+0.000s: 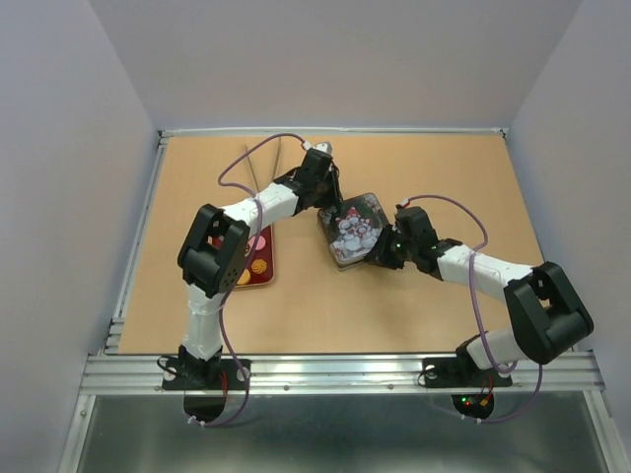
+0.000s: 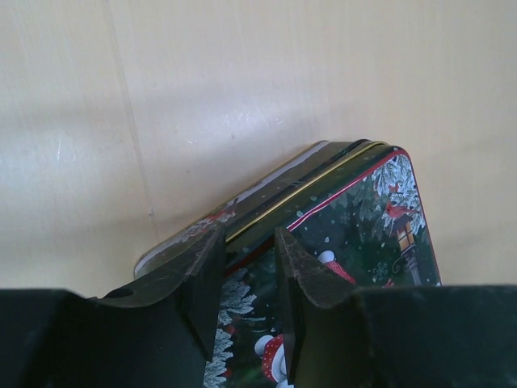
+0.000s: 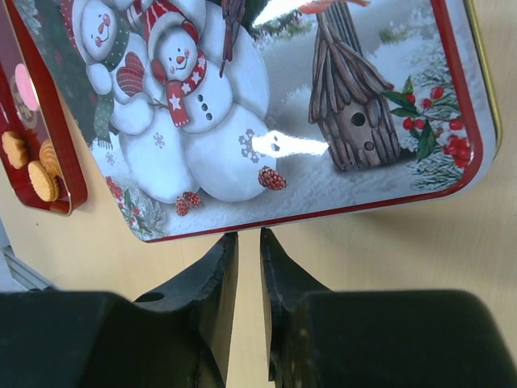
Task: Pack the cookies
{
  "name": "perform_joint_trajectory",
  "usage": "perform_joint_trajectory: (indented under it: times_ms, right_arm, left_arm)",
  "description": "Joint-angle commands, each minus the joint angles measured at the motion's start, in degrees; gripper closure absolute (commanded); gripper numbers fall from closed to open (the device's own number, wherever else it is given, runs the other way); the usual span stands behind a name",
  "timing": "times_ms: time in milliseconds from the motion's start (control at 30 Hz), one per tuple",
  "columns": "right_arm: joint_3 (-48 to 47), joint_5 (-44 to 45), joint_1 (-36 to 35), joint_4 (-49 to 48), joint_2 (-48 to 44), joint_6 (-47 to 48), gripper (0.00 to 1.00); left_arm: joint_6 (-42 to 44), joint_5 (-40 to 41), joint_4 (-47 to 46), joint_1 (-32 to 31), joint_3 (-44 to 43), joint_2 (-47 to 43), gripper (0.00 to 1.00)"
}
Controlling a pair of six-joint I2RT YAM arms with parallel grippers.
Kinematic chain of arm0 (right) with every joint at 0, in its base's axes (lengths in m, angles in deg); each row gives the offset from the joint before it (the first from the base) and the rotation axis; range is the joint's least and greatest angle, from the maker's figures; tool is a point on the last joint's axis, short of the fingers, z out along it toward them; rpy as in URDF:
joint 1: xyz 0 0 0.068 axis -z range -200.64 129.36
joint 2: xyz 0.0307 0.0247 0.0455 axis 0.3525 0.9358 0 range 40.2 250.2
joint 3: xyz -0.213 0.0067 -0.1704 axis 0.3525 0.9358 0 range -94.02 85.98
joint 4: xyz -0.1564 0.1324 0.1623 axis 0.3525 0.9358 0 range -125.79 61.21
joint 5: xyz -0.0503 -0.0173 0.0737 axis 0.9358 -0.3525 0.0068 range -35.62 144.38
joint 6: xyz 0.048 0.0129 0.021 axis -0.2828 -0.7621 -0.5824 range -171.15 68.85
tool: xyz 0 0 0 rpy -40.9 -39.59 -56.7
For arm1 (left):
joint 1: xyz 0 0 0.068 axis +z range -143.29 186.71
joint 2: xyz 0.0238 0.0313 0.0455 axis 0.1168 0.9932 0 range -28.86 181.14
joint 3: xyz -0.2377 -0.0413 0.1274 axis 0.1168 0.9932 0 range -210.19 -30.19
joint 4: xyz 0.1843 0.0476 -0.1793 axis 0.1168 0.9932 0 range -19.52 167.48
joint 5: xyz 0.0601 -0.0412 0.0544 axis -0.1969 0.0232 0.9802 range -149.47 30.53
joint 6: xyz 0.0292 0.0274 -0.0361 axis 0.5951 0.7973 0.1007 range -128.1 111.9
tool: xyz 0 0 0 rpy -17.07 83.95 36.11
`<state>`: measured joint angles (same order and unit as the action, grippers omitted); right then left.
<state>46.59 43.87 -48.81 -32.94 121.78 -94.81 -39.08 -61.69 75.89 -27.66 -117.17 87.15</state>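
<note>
Several cookies (image 3: 40,179) in red tray (image 3: 65,153), snowman tin (image 1: 353,233) lidded, contents hidden

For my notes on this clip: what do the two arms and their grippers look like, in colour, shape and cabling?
The left arm and right arm have white links between bulky black joints, each trailed by a loose purple cable. Their black bases carry small coloured lights. The left gripper and right gripper each have two black wedge-shaped fingers with jagged inner edges.
</note>
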Motion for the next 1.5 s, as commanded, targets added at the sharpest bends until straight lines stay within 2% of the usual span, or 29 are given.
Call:
perform_joint_trajectory:
  times_ms: [0,400,567,767,1033,1333,1467]
  right_arm:
    - [-3.7,0.2,-0.2,-2.3,0.9,0.6,0.77]
    - [-3.8,0.1,-0.2,-2.4,1.1,0.6,0.77]
    - [-4.1,0.1,-0.2,-2.3,1.6,0.7,0.77]
    - [-4.9,0.0,-0.2,-2.3,2.0,0.8,0.78]
    - [-5.0,0.1,-0.2,-2.3,2.4,0.8,0.78]
    - [-4.4,0.2,-0.3,-2.3,1.9,0.7,0.78]
    - [-4.1,0.3,-0.3,-2.3,1.5,0.8,0.78]
  left_arm:
    - [0.4,0.0,1.0,-0.4,2.8,-1.1,0.59]
    - [4.1,4.1,4.7,0.8,-9.3,-7.1,0.59]
    - [4.4,4.2,5.4,0.8,-9.4,-9.6,0.59]
    - [5.1,0.3,1.2,-0.6,-1.0,-15.4,0.59]
    - [3.0,-1.7,-4.4,-1.4,11.3,-15.0,0.59]
    - [-0.8,-1.6,-5.1,-1.1,16.4,-6.4,0.61]
    - [-0.7,-1.5,-6.6,-1.0,16.1,-8.4,0.61]
